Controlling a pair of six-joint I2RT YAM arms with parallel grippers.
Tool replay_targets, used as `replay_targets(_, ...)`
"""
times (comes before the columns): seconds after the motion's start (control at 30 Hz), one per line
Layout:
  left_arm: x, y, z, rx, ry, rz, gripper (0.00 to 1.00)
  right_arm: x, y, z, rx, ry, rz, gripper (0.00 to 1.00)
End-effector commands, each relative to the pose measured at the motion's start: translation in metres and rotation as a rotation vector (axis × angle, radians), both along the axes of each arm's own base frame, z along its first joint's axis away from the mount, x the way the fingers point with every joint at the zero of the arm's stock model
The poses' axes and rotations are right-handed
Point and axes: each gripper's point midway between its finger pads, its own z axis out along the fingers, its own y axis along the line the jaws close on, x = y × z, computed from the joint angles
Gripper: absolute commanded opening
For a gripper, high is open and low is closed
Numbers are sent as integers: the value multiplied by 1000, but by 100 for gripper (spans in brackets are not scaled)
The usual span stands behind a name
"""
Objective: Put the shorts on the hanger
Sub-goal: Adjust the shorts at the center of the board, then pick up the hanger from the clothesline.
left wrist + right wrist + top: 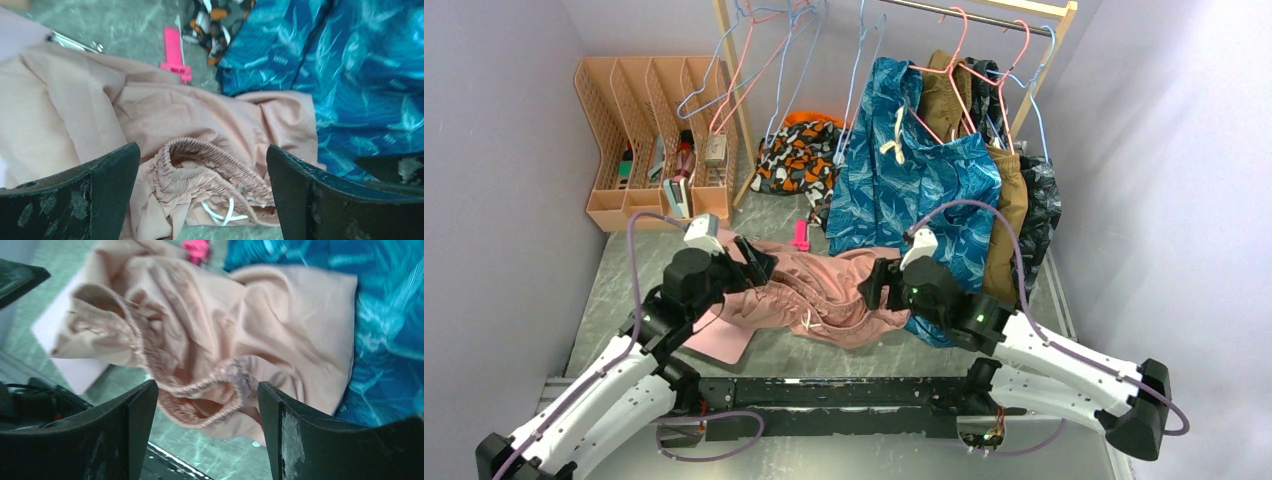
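Between my two arms the shorts lie crumpled on the table. They lie partly over a flat pink board at the near left and touch the blue patterned garment on the right. My left gripper and right gripper both stand spread, holding nothing. What may be the hanger, a thin wire, shows at the shorts' far-left edge, though the view is too poor to be sure.

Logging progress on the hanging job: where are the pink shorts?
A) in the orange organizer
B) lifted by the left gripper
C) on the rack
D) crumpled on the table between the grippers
D: the shorts lie bunched on the table, left gripper and right gripper open at either end.
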Motion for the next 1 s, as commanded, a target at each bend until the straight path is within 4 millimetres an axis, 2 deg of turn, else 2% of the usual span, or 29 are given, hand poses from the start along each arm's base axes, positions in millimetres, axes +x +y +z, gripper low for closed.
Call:
replay_targets(0.0, 0, 29, 48, 38, -44, 123, 100, -3, -3, 62, -19, -83, 81, 78)
replay_targets(0.03, 0, 35, 57, 50, -58, 148, 100, -2, -5, 75, -33, -103, 89, 78)
replay_targets(0.07, 0, 42, 67, 61, -75, 171, 100, 0, -4, 98, -29, -143, 98, 78)
replay_targets(0.13, -2, 52, 87, 99, -127, 185, 100, 4, -3, 131, -22, -205, 109, 78)
replay_targets(0.27, -5, 58, 126, 182, -305, 132, 97, 20, 3, 213, 91, -390, 75, 76)
replay_targets(0.33, -7, 59, 137, 231, -384, 98, 96, 30, 6, 249, 151, -483, 40, 75)
replay_targets(0.43, -7, 61, 135, 252, -423, 94, 95, 54, 9, 282, 182, -542, -81, 74)
replay_targets(0.57, -8, 60, 118, 236, -416, 94, 95, 95, 33, 294, 136, -534, -206, 74)
replay_targets(0.6, -8, 60, 114, 234, -413, 96, 94, 102, 37, 303, 147, -545, -230, 74)
replay_targets(0.67, -8, 60, 112, 227, -418, 97, 95, 121, 46, 307, 140, -537, -271, 74)
replay_targets(0.83, -7, 57, 111, 239, -411, 79, 94, 172, 48, 303, 132, -501, -344, 74)
replay_targets(0.97, -5, 53, 109, 245, -400, 63, 94, 200, 48, 293, 108, -476, -361, 75)
